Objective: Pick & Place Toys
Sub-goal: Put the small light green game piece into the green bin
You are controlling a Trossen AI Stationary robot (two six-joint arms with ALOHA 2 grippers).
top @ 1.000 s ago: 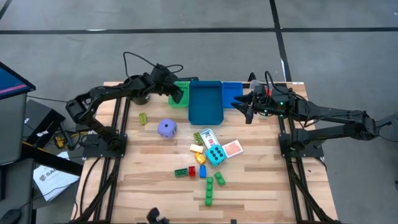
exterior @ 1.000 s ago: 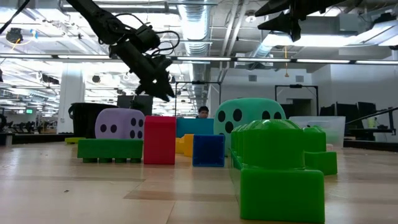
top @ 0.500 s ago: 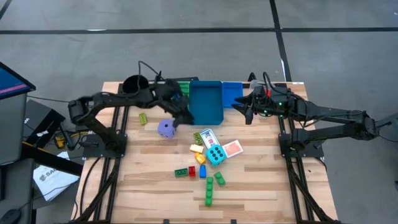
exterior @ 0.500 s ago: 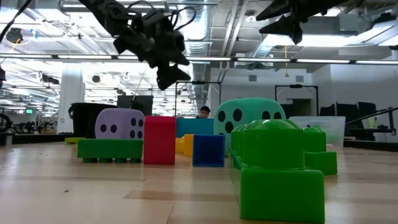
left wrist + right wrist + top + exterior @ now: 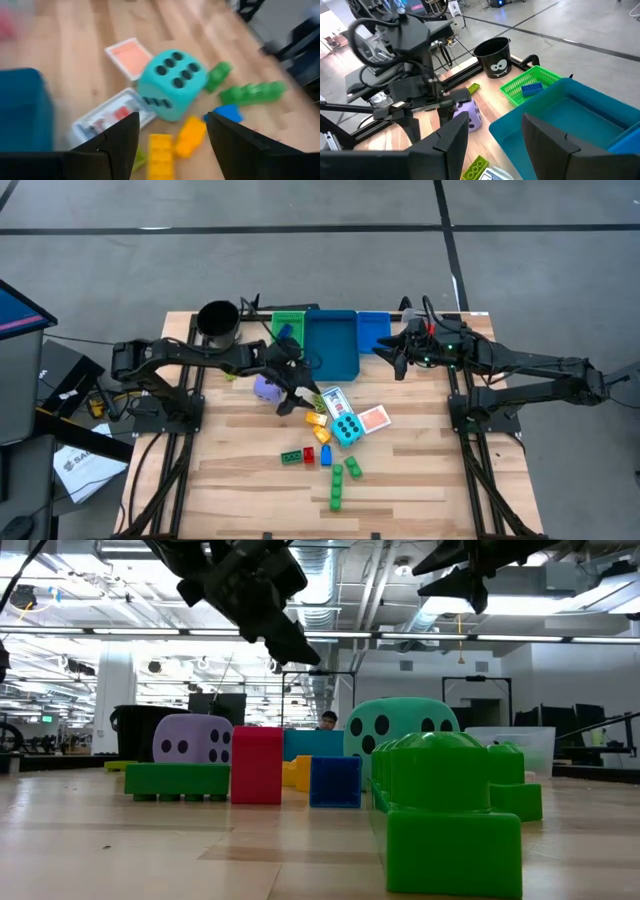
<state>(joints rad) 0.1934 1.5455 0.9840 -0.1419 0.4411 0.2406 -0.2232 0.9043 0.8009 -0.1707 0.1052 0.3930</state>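
My left gripper [image 5: 300, 402] hangs open and empty above the toy pile, just right of the purple die [image 5: 265, 387]. Its wrist view looks past the fingers at the cyan dotted die [image 5: 172, 85], two playing cards [image 5: 131, 57], yellow bricks [image 5: 160, 155], a blue brick [image 5: 225, 112] and green bricks [image 5: 252, 92], all lying on the table. My right gripper [image 5: 388, 358] waits open and empty in the air by the right side of the blue bin [image 5: 330, 343]. A blue brick [image 5: 531, 89] lies in the green bin [image 5: 540, 77].
A black cup [image 5: 218, 320] stands at the far left, with the green bin [image 5: 290, 325], the blue bin and a smaller blue bin [image 5: 372, 330] along the far edge. A yellow-green brick [image 5: 474, 88] lies near the cup. Red, blue and green bricks [image 5: 336, 498] lie nearer the front.
My left gripper has swung from over the green bin toward the table's near edge and right, past the purple die, and now hangs over the toy pile. No toy has moved.
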